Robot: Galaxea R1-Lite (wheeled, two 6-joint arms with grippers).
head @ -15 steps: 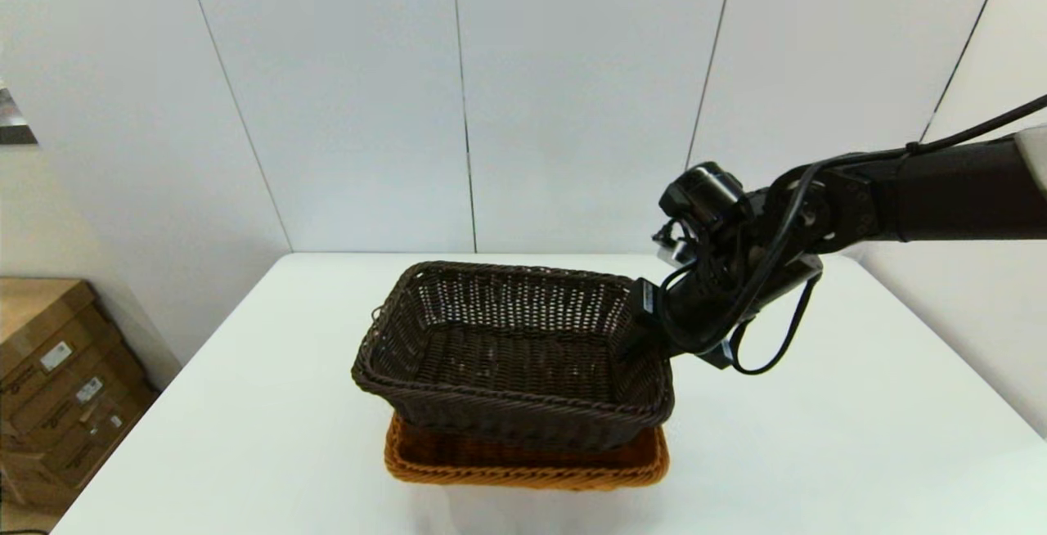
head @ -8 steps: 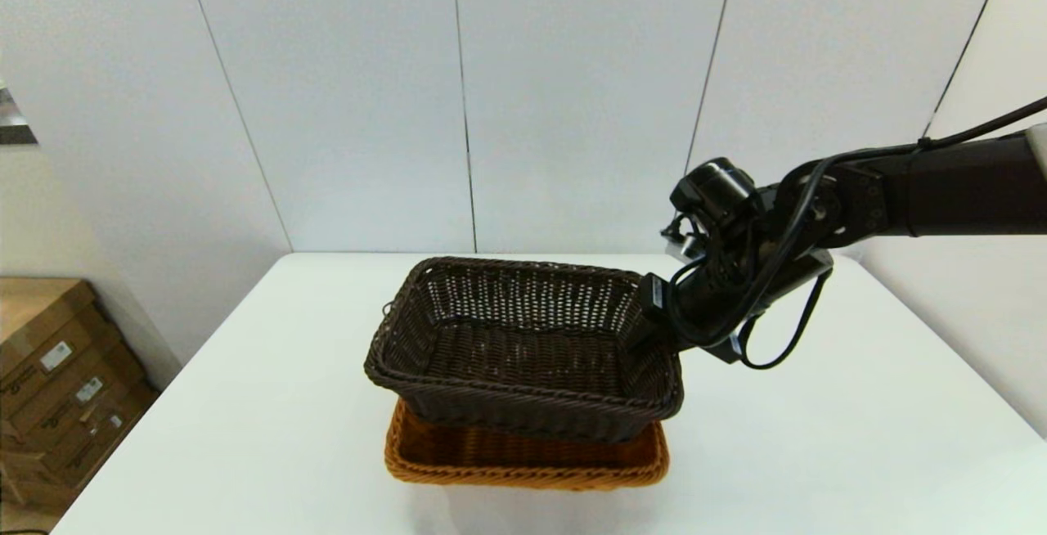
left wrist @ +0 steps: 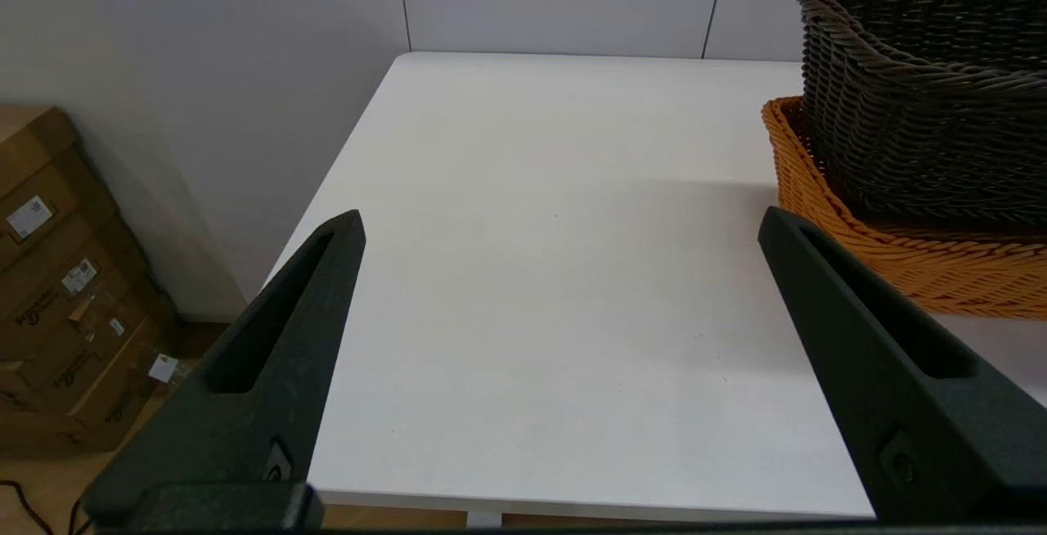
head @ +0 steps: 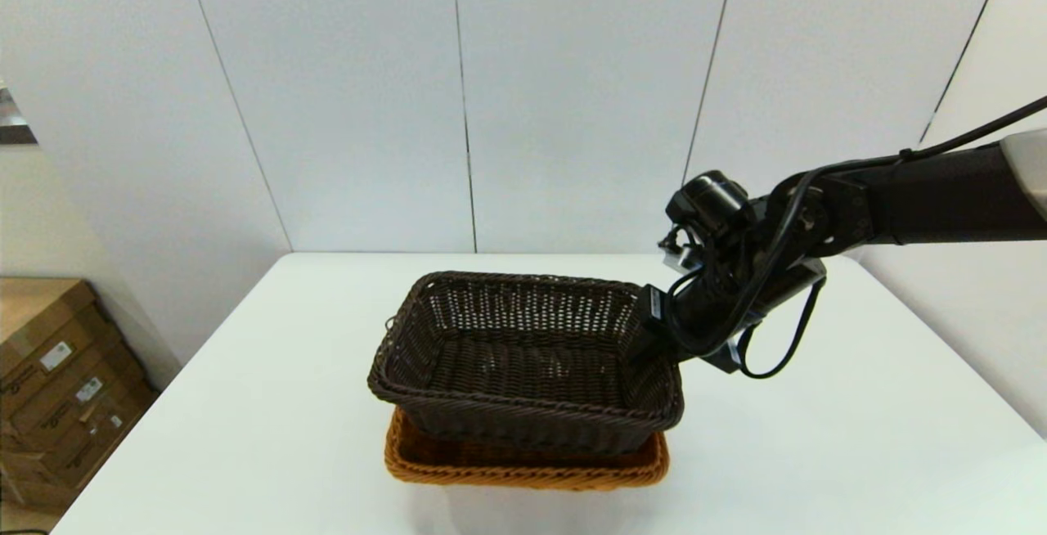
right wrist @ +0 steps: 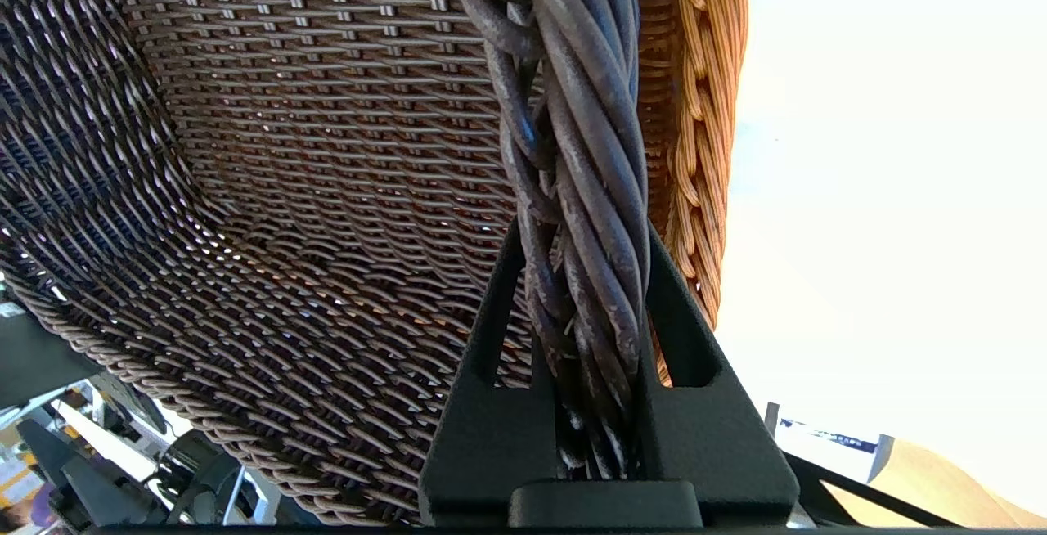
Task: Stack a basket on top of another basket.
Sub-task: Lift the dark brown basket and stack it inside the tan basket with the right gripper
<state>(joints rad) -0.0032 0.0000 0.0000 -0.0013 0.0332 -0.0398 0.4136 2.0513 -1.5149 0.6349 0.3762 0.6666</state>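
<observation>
White table (head: 245, 437): right claw (head: 650, 339) pinching dark basket (head: 523, 355) rim, nested in orange basket (head: 523, 469).

The right claw (head: 650, 330) grips the right rim of the dark brown basket (head: 523, 363), which sits partly inside the orange-tan basket (head: 523, 469) on the white counter (head: 245, 404).

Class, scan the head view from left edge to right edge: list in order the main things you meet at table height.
cardboard boxes → bare white table → dark brown basket held over the orange-tan basket → right gripper clamped on the dark basket's rim → right arm.
</observation>
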